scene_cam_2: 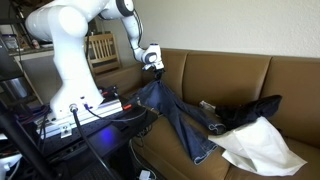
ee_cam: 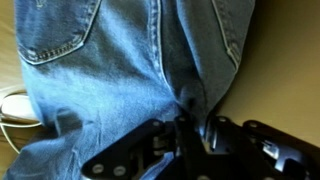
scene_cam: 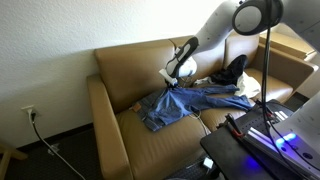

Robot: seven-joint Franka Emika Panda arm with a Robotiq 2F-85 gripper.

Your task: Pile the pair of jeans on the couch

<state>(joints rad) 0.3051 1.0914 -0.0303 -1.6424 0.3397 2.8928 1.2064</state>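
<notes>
The gripper [scene_cam: 171, 87] was clenched on a fold of the pair of jeans [scene_cam: 190, 102]. In the wrist view its fingers [ee_cam: 212, 128] pinched blue denim between them. The cloth rose to a peak at the gripper, and the rest lay spread over the seat of the couch [scene_cam: 120, 72], one leg trailing toward the front edge in an exterior view. A black garment [scene_cam_2: 250, 110] and a white cloth [scene_cam_2: 262, 148] lay just beside the jeans, on the same seat.

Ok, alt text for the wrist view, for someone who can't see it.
Faded blue pair of jeans fills the frame, a fold pinched in the black pincer at the bottom edge. Tan couch shows at right.
</notes>
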